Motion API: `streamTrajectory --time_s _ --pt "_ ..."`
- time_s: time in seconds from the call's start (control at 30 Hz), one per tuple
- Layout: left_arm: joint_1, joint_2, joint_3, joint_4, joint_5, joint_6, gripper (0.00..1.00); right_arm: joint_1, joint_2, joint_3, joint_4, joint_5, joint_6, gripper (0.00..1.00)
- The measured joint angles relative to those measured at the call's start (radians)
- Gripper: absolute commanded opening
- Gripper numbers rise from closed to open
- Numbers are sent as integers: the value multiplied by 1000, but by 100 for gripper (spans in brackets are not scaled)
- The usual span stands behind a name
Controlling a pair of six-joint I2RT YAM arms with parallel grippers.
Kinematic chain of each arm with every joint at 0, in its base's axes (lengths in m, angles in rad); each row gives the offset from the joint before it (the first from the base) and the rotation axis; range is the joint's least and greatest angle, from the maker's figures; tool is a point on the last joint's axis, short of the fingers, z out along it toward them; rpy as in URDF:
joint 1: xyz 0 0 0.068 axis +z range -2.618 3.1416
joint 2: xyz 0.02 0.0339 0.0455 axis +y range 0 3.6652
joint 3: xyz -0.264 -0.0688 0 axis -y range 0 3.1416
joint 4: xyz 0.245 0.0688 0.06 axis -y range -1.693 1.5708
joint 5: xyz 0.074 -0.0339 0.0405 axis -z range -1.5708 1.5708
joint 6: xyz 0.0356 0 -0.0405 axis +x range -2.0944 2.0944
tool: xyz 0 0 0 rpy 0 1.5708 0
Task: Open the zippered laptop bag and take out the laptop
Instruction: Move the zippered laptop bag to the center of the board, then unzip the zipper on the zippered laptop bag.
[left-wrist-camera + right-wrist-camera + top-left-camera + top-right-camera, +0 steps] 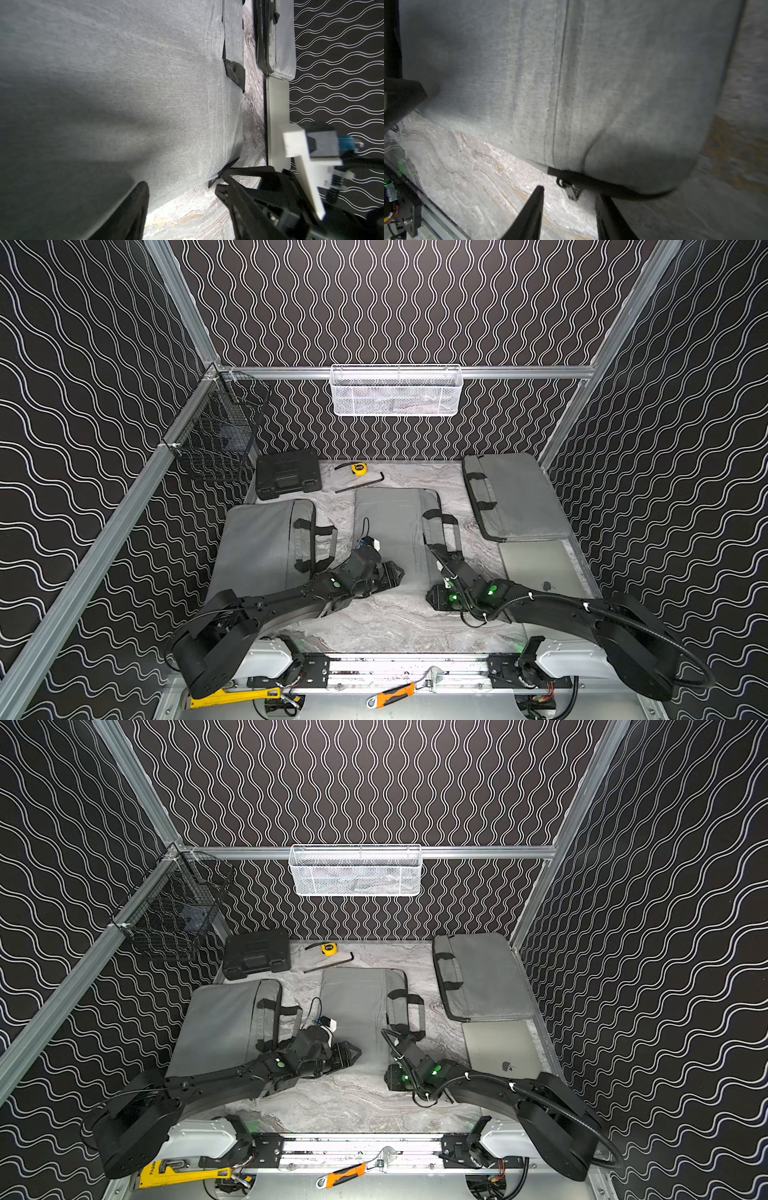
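The grey laptop bag (390, 522) lies in the middle of the table, zipped, so its inside is hidden. My left gripper (182, 191) is open at the bag's near end (397, 574). One of its fingers (141, 199) rests on the fabric and the other is over the table. At the bag's near right corner my right gripper (570, 193) is open, and the black zipper pull (572, 191) lies just ahead of its fingertips. That pull (212, 182) also shows in the left wrist view. A silver laptop (540, 568) lies bare on the table at the right.
A second grey bag (257, 543) lies at the left and a third (515, 493) at the back right. A black case (288, 475), a yellow tape measure (359, 468) and a hex key (361, 483) sit at the back. Wrenches (395, 693) lie on the front rail.
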Motion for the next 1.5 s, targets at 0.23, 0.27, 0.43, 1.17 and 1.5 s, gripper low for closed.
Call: streamTrajectory --time_s 0.23,0.27,0.43,1.17,1.5 --pt "-18 -7 -63 24 -5 -61 65 3 65 9 61 -7 3 26" --pt "-26 -2 -74 46 -5 -82 66 3 69 9 66 -7 3 23" --pt "-69 50 -116 188 -18 -175 68 7 69 9 53 -2 2 4" --pt "-268 -195 -97 -47 -266 -391 72 85 2 50 -44 90 -79 0" --pt "-414 -88 -161 -5 -386 -500 72 127 -31 36 -32 98 -116 0"
